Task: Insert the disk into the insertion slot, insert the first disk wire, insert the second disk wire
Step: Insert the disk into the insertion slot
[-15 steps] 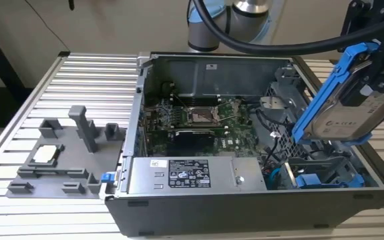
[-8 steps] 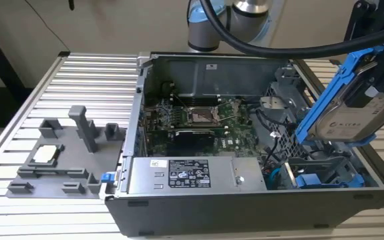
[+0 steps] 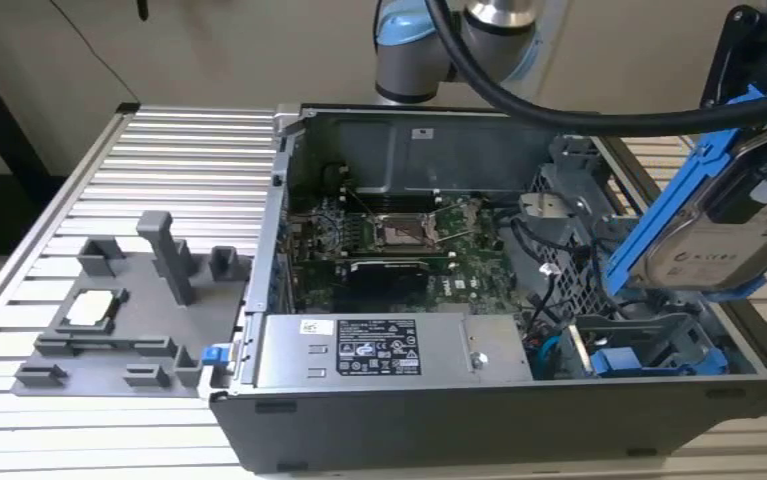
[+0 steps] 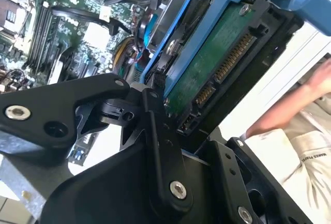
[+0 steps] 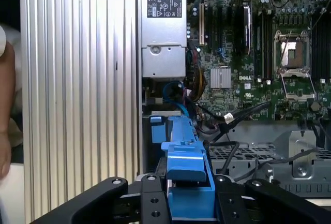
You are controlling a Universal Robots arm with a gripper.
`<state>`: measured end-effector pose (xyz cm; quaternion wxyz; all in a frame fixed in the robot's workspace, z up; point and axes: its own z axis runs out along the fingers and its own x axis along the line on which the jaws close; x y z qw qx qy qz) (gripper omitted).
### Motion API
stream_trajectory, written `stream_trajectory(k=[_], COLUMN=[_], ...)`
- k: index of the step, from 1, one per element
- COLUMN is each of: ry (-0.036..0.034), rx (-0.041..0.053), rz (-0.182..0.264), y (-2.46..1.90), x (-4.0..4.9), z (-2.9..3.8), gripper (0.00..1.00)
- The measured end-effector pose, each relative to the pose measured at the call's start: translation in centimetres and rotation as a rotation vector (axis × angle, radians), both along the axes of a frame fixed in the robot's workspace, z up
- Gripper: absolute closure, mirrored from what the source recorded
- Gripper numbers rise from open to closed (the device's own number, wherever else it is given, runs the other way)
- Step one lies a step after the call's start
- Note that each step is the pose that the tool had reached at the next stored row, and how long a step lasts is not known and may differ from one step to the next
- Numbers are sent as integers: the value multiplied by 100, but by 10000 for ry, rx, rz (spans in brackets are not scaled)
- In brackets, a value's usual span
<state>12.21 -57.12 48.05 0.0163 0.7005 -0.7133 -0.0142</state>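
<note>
Black gripper clamped on disk, fingers pressing its blue frame from both sides. Disk silver-grey with white printed label, writing too small to read. Second wrist view shows green circuit board with connector row. Disk held steeply tilted in air above grey insertion slot at case front corner, exterior view's right. Power supply along case front edge bears white printed label. Motherboard beyond.

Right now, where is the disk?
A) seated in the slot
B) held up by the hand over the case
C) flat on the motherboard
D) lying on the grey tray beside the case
B: the hand grips the disk by its blue carrier, tilted in the air above the slot, not seated.
</note>
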Motion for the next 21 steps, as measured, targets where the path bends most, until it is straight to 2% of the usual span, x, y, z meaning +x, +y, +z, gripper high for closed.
stream_trajectory(k=[5,12,21], ry=[6,6,6], rx=[-1,1,1], rz=[-1,-1,0], y=[-30,-42,-151], x=[21,23,26], z=[0,0,1], gripper=[67,67,67])
